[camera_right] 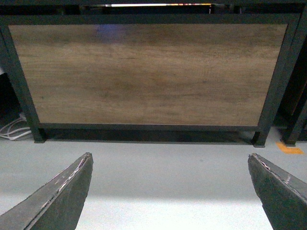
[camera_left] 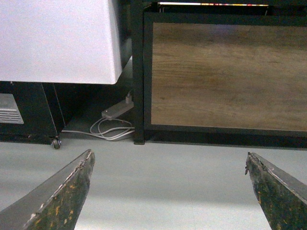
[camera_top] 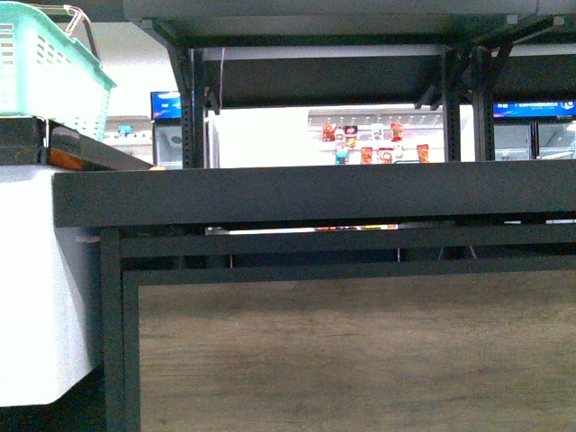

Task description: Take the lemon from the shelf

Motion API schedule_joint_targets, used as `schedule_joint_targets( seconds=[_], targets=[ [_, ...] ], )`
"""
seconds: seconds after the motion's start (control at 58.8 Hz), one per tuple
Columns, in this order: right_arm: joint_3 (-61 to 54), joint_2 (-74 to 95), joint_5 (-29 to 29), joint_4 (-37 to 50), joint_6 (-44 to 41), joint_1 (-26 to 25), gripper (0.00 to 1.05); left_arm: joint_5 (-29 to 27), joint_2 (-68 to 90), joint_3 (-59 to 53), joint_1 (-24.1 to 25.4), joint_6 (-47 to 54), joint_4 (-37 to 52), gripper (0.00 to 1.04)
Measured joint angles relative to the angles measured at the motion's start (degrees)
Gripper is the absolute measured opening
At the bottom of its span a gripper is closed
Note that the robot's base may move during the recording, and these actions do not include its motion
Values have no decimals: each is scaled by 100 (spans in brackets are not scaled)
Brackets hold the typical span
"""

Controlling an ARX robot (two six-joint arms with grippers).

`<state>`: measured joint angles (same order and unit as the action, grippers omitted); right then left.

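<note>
We were low down in front of the shelf (camera_top: pixel 315 193), so low that the front view saw the edge of its dark tray from the side. That is why we could not see the lemon. If it lay on a tray, the raised rim hid it from us, and no picture showed it. Under the tray was the wood panel (camera_top: pixel 360 351). Both wrist views looked right at that panel, because both arms were down near the floor (camera_left: pixel 168 177) and pointed forward. Our left hand (camera_left: pixel 168 155) was wide apart, with nothing between its two dark fingers (camera_left: pixel 57 196). Our right hand (camera_right: pixel 169 157) was wide apart too, and empty. We think they were apart so they were ready to close around the lemon. On our left, beside the shelf, stood a white cabinet (camera_top: pixel 40 279), and higher up was a green basket (camera_top: pixel 49 67). A power strip (camera_left: pixel 115 111) with a white cable lay on the floor by the leg of the shelf. We think the arms had to go up and over the rim first, and they had to stay away from that cable.
</note>
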<state>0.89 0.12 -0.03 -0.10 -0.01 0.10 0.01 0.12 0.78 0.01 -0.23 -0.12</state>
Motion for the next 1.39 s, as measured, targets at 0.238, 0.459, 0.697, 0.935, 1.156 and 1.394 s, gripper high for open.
schedule_joint_targets(
  seconds=[0.238,0.459,0.697,0.935,1.156,1.394],
  targets=[
    [0,0,-2,0,0,2,97,0,0,0,0,0,0,97],
    [0,0,0,0,0,0,97,2,0,0,0,0,0,97],
    [0,0,0,0,0,0,97,0,0,0,0,0,0,97],
    [0,0,0,0,0,0,97,0,0,0,0,-2,0,97],
    [0,0,0,0,0,0,97,0,0,0,0,0,0,97],
    [0,0,-2,0,0,0,97,0,0,0,0,0,0,97]
  ],
)
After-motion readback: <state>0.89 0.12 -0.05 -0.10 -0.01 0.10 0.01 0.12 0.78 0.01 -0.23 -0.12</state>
